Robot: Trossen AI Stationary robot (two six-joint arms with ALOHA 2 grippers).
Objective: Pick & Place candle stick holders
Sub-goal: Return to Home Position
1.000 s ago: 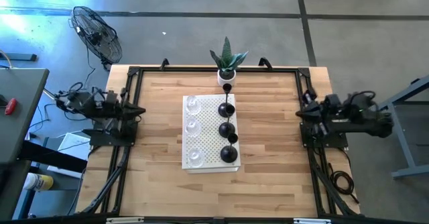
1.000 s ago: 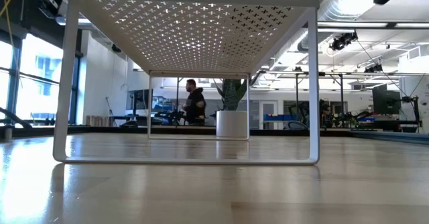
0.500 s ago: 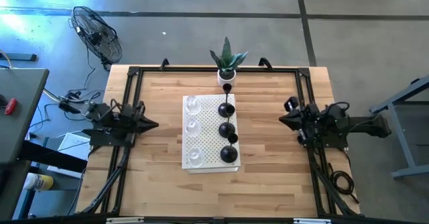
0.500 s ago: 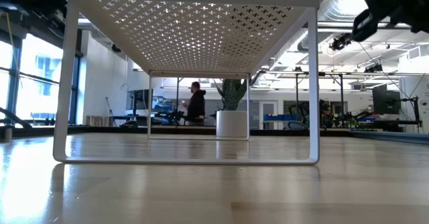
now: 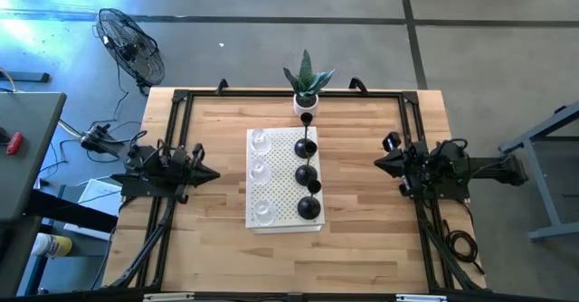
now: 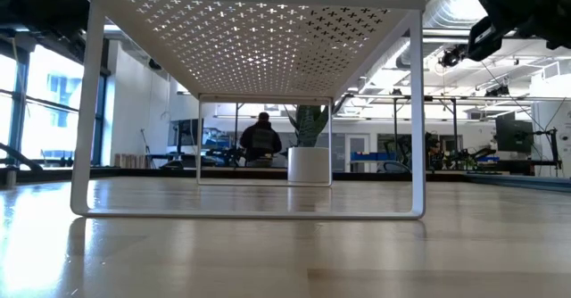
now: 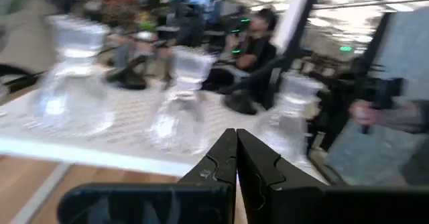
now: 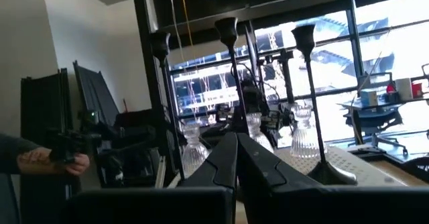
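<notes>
Both held high, pointing inward — left pincer (image 5: 213, 174), right pincer (image 5: 378, 163) — closed.

potted plant (image 5: 306, 85): far edge of table (image 5: 371, 216) | fan (image 5: 132, 47): floor | person (image 6: 260, 141): background

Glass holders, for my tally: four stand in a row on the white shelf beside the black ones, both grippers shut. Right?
Three, not four: the high view shows three glass holders in a row on the white shelf beside the black holders. The left gripper and right gripper are shut.
</notes>
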